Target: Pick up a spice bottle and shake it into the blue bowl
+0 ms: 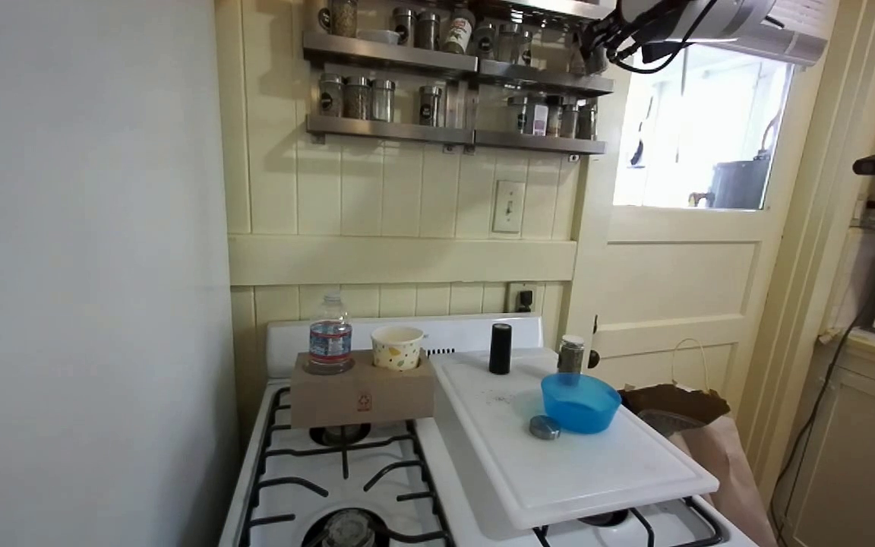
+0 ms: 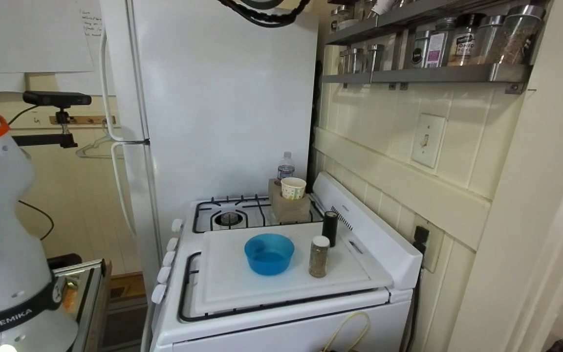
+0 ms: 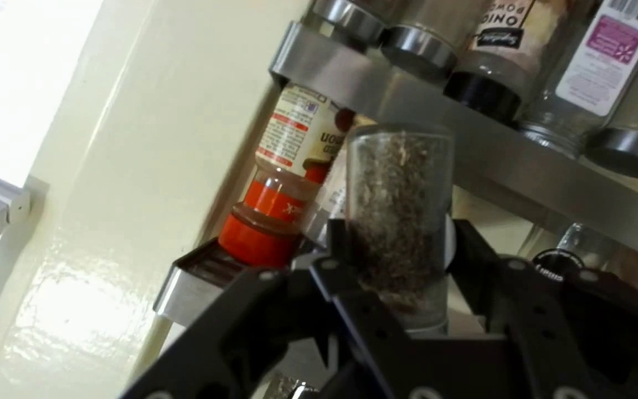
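Observation:
In the wrist view, which stands upside down, my gripper [image 3: 396,241] is shut on a clear spice bottle [image 3: 400,183] filled with dark dried herbs. The fingers press its two sides; its far end by the palm is partly hidden. The bottle is tilted relative to the shelf. In an exterior view my gripper [image 1: 595,42] is high up at the right end of the upper spice shelf. The blue bowl [image 1: 580,404] stands on the white board, far below; it also shows in an exterior view [image 2: 269,255].
Metal shelves [image 1: 392,131] with several jars are beside the gripper. On the white board [image 1: 604,486] stand another spice jar [image 2: 318,258] and a black bottle [image 2: 330,229]; a silver lid [image 1: 544,428] lies by the bowl. A cardboard box [image 1: 361,395] holds a cup and water bottle.

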